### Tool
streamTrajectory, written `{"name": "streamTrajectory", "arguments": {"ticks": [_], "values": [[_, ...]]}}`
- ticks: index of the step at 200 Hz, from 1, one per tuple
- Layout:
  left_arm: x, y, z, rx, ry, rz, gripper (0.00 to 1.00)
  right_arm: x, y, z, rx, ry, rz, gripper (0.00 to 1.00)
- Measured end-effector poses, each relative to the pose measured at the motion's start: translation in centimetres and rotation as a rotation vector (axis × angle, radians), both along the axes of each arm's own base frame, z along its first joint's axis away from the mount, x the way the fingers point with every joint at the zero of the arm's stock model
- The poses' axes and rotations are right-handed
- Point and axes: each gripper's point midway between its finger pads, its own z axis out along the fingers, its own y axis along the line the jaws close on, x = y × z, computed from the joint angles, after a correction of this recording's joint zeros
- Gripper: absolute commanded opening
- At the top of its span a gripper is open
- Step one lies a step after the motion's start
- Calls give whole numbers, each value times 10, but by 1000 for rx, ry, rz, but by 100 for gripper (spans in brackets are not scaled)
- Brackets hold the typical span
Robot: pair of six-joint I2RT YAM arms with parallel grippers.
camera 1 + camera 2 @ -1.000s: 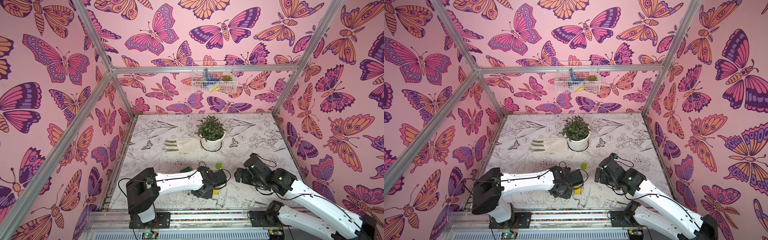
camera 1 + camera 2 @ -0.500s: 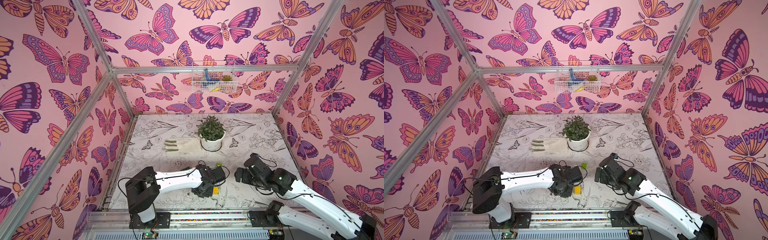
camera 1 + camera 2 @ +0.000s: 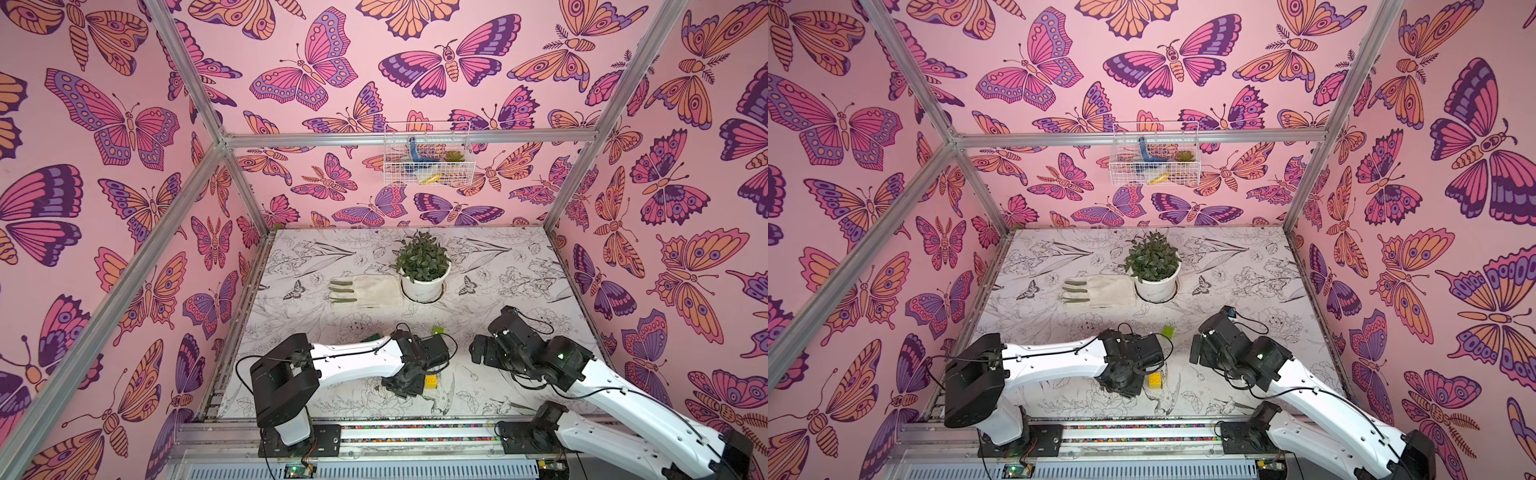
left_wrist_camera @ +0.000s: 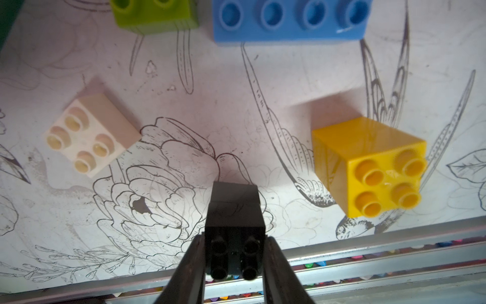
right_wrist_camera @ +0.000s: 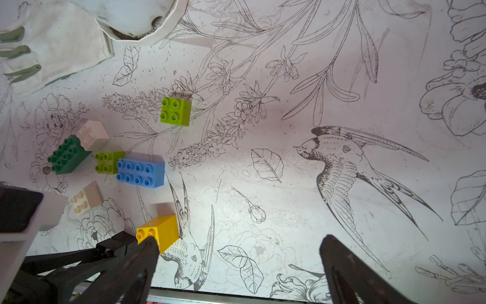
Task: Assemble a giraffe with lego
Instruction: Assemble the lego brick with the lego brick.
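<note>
While your left gripper [image 4: 234, 238] squeezes the black brick [image 4: 234, 210] tight near the front edge of the table [image 4: 210, 105], your right gripper [image 5: 239, 240] hangs wide open and holds nothing. The yellow brick [image 4: 368, 168] sits just beside the black one (not touching it). A white brick [image 4: 89, 134], the blue brick [image 4: 286, 21] and a lime brick [image 4: 155, 13] lie loose farther back.
</note>
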Motion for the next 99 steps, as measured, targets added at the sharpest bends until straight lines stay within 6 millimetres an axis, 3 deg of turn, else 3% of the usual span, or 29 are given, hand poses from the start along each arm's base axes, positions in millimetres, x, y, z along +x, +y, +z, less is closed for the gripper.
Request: {"name": "streamTrajectory", "arguments": {"ticks": [99], "values": [[-4,2,-4,-59,-7,-105,27,1,-2,1,2,-3,-12,99]]}}
